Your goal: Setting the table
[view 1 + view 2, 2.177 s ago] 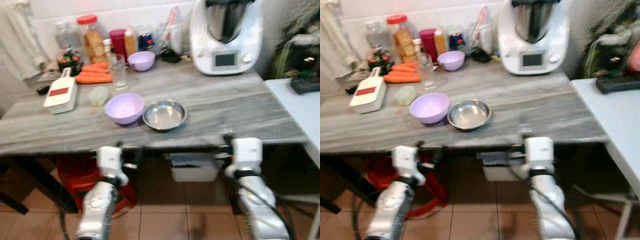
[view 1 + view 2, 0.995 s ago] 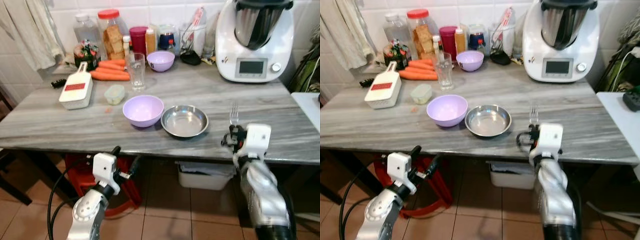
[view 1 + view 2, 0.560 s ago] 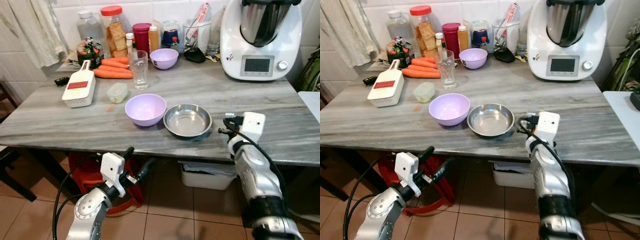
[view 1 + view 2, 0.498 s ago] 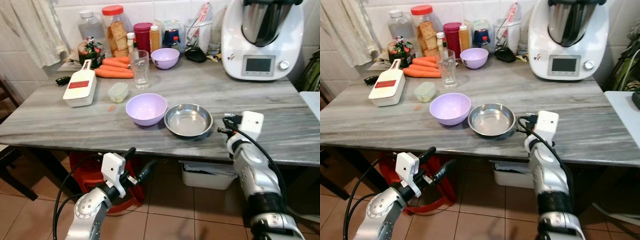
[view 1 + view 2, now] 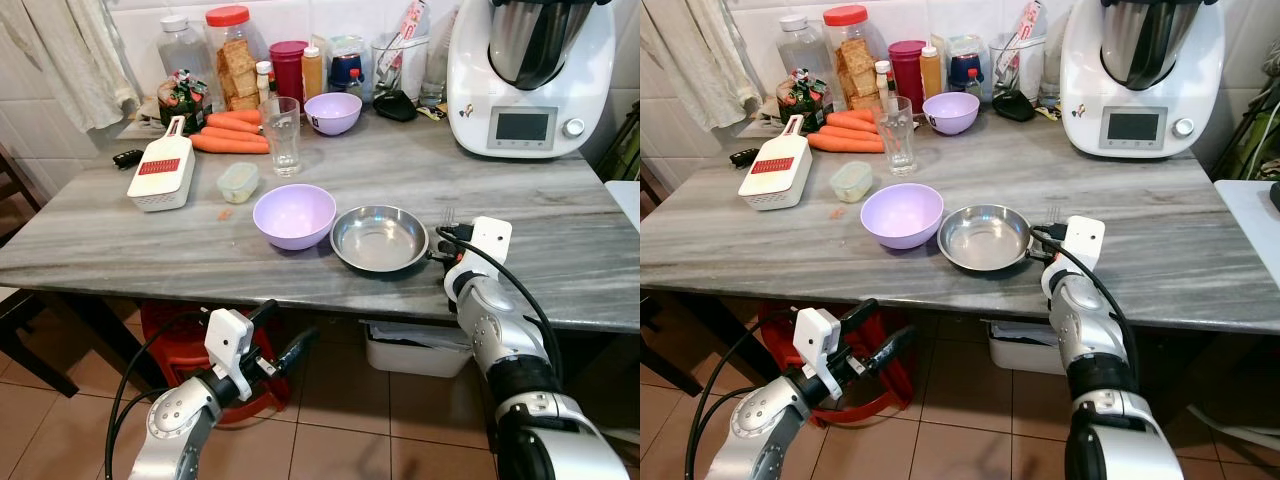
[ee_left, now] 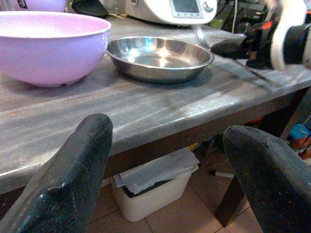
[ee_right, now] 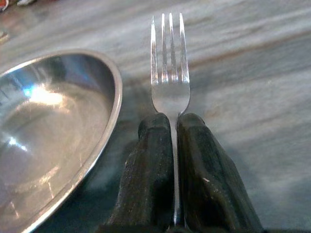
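Two black fingers of the right gripper were pinched tight on the handle of a fork, so its tines stuck out straight ahead of the fingertips, low over the grey marble table. I couldn't tell whether the tines were touching the tabletop. The fork sat just beside the right rim of the steel bowl, which was right next to the lilac bowl. The left gripper hung just off the front edge of the table, slightly above tabletop height, with its fingers spread wide, holding nothing. A white kitchen machine stood at the back right.
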